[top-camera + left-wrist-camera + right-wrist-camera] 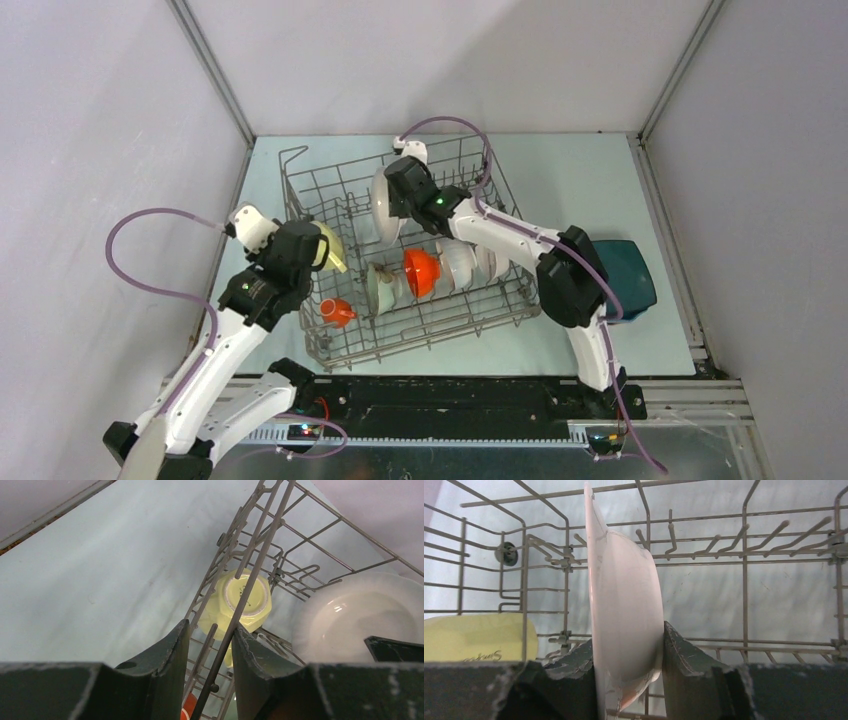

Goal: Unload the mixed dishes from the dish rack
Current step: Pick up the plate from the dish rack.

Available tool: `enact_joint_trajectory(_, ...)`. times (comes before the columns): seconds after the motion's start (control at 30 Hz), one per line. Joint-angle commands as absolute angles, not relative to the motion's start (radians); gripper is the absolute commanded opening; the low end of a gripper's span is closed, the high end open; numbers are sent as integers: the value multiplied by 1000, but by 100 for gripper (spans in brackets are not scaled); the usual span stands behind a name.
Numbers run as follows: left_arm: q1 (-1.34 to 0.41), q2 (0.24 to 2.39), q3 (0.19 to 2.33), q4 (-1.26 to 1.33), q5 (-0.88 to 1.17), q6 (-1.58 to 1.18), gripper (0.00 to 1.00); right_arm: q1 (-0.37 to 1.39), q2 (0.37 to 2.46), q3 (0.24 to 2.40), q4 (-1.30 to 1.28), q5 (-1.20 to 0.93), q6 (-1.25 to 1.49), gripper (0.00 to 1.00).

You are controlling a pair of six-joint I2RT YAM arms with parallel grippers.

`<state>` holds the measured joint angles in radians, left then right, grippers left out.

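Observation:
The grey wire dish rack (345, 172) stands mid-table. My right gripper (626, 635) reaches into its back left part and is shut on an upright white plate (624, 590), one pad on each face. My left gripper (210, 626) hangs over the rack's left rim, jaws apart with rim wires (270, 525) between them. The pale yellow cup (245, 600) lies just beyond its fingertips, bottom towards me. Lower in the rack are an orange mug (335, 312), a pale green bowl (380, 285), an orange bowl (422, 272) and white dishes (465, 265).
A dark blue plate (628, 275) lies on the pale mat right of the rack, partly under my right arm's elbow. Grey walls close in the table on the left, right and back. The rack's upright tines (744, 580) surround the held plate.

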<state>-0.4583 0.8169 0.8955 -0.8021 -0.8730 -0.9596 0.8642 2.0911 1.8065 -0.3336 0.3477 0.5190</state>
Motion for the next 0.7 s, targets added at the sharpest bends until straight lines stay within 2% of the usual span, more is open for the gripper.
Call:
enact_joint_trajectory(0.0,-408,844,913,-770,-1064,-1000,0,843,1868,1800,-107,233,450,0)
enact_joint_trajectory(0.27,-361,843,896,-702,-1042,-968,0,776,1738,1672,16,142,494,0)
enact_joint_trajectory(0.47,-341,830,879,-584,-1025,-866,0,663,1627,1534,110,-107,633,0)
enact_joint_trajectory(0.67,-311,851,866,-402,-972,-663,0,546,1483,1410,121,-233,680,0)
